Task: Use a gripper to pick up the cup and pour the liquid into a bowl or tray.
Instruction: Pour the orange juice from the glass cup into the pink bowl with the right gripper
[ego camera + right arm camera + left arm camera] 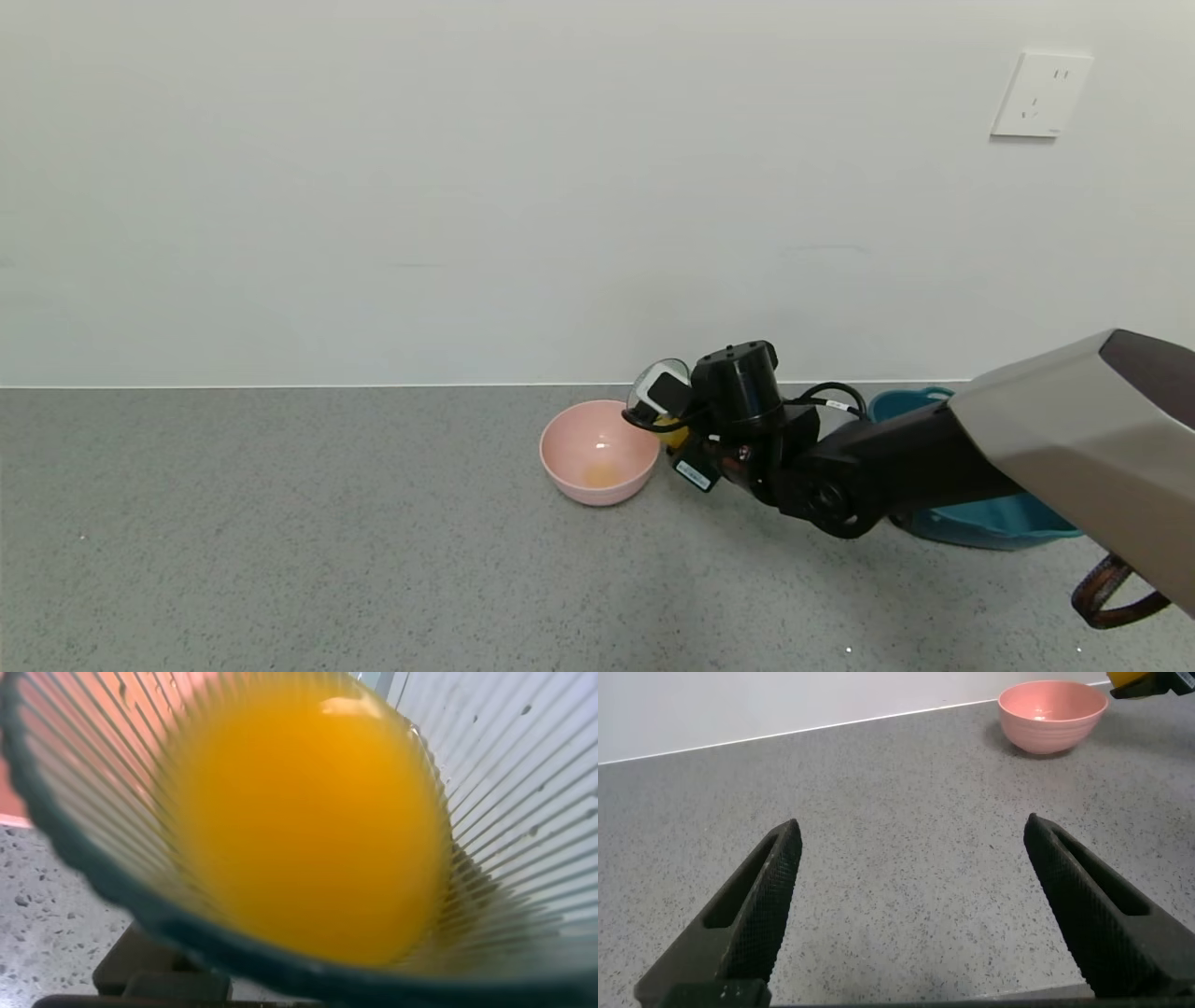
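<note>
My right gripper [668,407] is shut on the ribbed blue-green cup [652,377] and holds it tilted, its mouth at the right rim of the pink bowl [560,439]. Orange liquid [674,432] shows low in the cup. A small orange pool [600,476] lies in the bowl's bottom. In the right wrist view the cup [523,784] fills the frame, with liquid [308,812] lying toward its rim. My left gripper [910,831] is open and empty, well above bare table, out of the head view. The bowl [1052,714] shows far off in the left wrist view.
A dark teal tray [990,525] stands behind my right arm, right of the bowl. The grey speckled table [280,541] runs back to a white wall. A brown strap [1111,593] hangs at the lower right.
</note>
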Robot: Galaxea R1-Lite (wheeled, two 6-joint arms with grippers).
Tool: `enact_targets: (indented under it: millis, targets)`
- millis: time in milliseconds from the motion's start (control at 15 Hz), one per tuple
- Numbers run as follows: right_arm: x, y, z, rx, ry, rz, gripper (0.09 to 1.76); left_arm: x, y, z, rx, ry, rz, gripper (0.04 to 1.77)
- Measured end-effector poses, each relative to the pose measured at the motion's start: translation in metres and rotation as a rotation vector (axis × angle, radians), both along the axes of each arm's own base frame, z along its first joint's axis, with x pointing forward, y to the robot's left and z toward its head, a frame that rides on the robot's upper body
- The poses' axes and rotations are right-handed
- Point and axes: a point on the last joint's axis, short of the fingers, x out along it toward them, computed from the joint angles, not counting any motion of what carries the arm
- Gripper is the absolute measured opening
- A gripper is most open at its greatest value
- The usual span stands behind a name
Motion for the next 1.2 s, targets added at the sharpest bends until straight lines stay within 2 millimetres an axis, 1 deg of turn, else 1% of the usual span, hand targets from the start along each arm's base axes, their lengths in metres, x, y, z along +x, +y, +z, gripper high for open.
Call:
enact_targets:
  millis: [533,733,1200]
  targets:
    - [0.001,0.011,0.01,-0.164,0.01,0.053,1.32,0.0,0.0,0.0,0.0,0.0,0.0,1.72]
    - [0.006,0.016,0.013,-0.229,-0.022,0.065,1.32,0.0,0.0,0.0,0.0,0.0,0.0,1.72]
    - [0.009,0.016,0.01,-0.421,-0.009,0.038,1.32,0.0,0.0,0.0,0.0,0.0,0.0,1.72]
